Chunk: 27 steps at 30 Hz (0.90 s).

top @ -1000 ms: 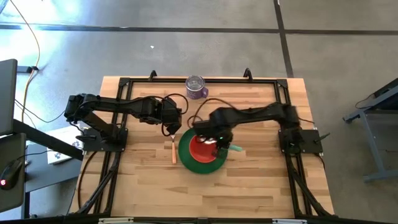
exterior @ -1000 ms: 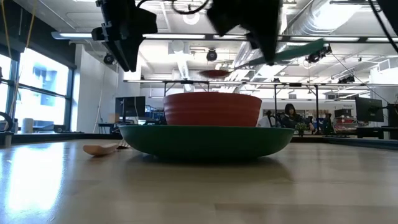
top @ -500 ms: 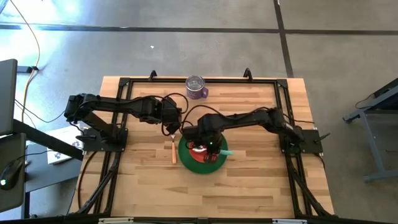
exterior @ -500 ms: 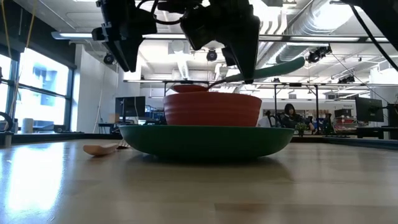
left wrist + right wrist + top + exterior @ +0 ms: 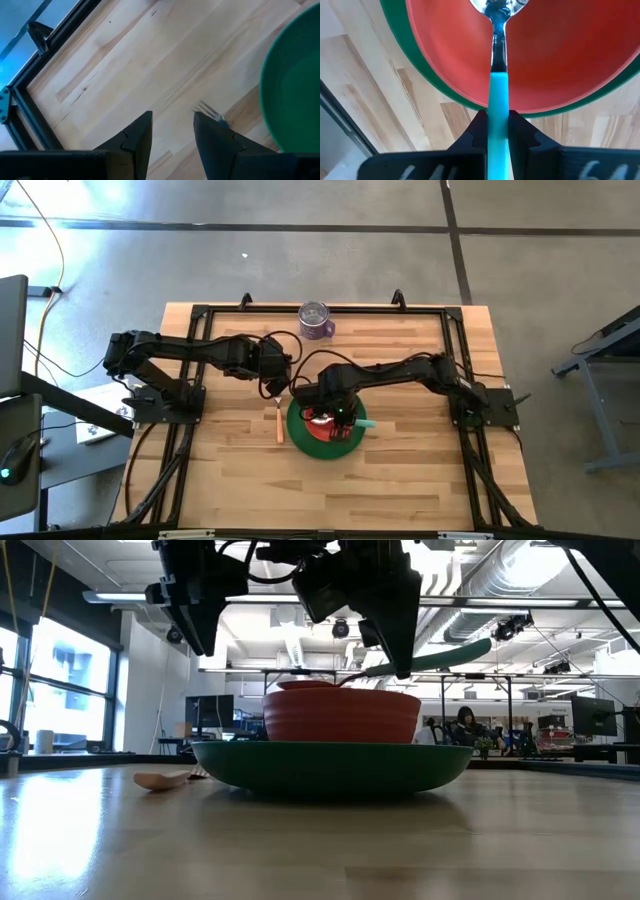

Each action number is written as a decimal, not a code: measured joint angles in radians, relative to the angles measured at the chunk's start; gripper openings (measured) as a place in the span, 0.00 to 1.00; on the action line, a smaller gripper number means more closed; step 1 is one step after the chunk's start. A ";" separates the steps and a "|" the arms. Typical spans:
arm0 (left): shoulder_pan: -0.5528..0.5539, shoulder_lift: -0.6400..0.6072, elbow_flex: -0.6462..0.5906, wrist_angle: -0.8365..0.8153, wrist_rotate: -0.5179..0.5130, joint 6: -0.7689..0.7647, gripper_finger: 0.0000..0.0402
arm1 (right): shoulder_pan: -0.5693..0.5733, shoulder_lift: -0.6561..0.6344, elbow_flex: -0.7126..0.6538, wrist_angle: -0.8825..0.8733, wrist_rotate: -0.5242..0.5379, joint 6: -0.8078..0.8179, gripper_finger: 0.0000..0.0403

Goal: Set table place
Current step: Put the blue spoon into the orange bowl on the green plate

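At centre of the high view, on the light plank table (image 5: 400,480): round green plate (image 5: 300,442) with a red bowl (image 5: 312,423) sitting on it, slightly toward the plate's upper part. Above the bowl, right gripper (image 5: 338,414), fingers closed on the teal handle of the spoon (image 5: 358,423); handle end poking out to the right past the plate rim. In the right wrist view, both dark fingers (image 5: 476,131) pressed against the teal handle (image 5: 498,115), metal neck and bowl of the spoon reaching over the red bowl (image 5: 560,65), the green plate (image 5: 405,55) showing as a rim around it. In the low view, spoon (image 5: 440,656) tilted, handle high to the right, metal end down at the bowl's (image 5: 342,715) rim; whether touching the inside, hard to tell from here.

Left of the plate in the high view, orange-handled fork (image 5: 279,423) flat on the wood, lengthwise up and down the frame, just beside the plate rim. Above its upper end, left gripper (image 5: 272,385), held off the table. In the left wrist view, fingers (image 5: 137,137) parted a little, nothing between them, fork tines (image 5: 207,109) visible on the planks beyond, close to the green plate (image 5: 295,95) edge. In the low view, orange handle tip (image 5: 162,780) lying at left of the plate (image 5: 330,768).

At upper centre of the high view, near the far table edge, a purple mug (image 5: 316,321), well apart from the setting.
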<state>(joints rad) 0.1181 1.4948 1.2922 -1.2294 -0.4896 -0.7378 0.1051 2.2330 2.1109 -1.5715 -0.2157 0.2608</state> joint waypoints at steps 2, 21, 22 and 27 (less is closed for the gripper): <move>0.000 0.000 0.000 -0.008 0.002 -0.001 0.33 | 0.002 0.000 0.000 0.000 0.006 0.000 0.02; 0.000 0.000 0.000 0.002 0.011 -0.024 0.33 | 0.022 -0.232 -0.117 0.003 0.083 0.177 0.02; 0.000 0.000 0.000 0.002 0.011 -0.026 0.33 | 0.028 -0.256 -0.172 0.001 0.082 0.191 0.02; 0.000 0.000 0.000 0.007 0.011 -0.031 0.33 | 0.041 -0.357 -0.399 -0.006 0.073 0.281 0.02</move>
<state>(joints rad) 0.1181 1.4948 1.2922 -1.2220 -0.4782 -0.7687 0.1458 1.8760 1.7120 -1.5776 -0.1431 0.5417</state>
